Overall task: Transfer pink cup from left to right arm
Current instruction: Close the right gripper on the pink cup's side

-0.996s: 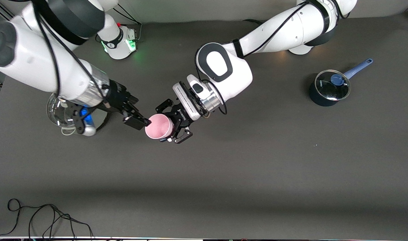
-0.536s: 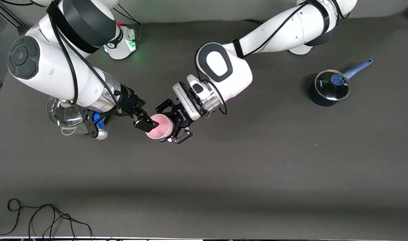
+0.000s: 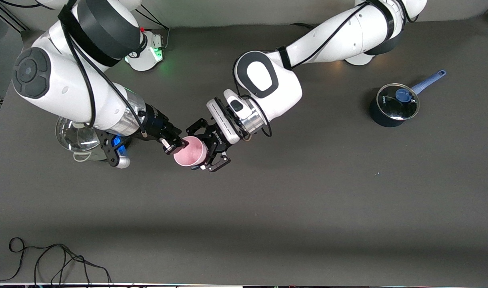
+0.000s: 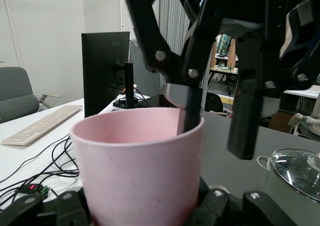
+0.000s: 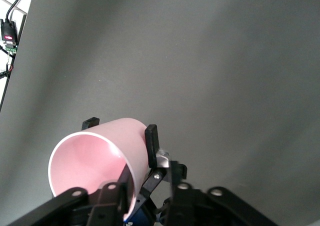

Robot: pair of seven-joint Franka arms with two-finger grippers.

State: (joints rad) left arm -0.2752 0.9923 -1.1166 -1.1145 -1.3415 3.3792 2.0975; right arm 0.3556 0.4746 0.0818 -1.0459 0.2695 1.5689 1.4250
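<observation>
The pink cup is tilted on its side in the air over the middle of the table, its mouth toward the right arm's end. My left gripper is shut on its body; its fingers press the outer wall. In the left wrist view the cup fills the lower frame between my left gripper. My right gripper is open and straddles the cup's rim, one finger inside the mouth and the other outside with a gap. The right wrist view shows the cup at my right gripper.
A dark blue pot with a glass lid and blue handle stands toward the left arm's end. A glass-lidded pot sits under the right arm; its lid shows in the left wrist view. A black cable lies at the front edge.
My right gripper has moved in to the cup's mouth and turned at the wrist, so one finger is now inside the rim. The left gripper and the cup have not moved.
</observation>
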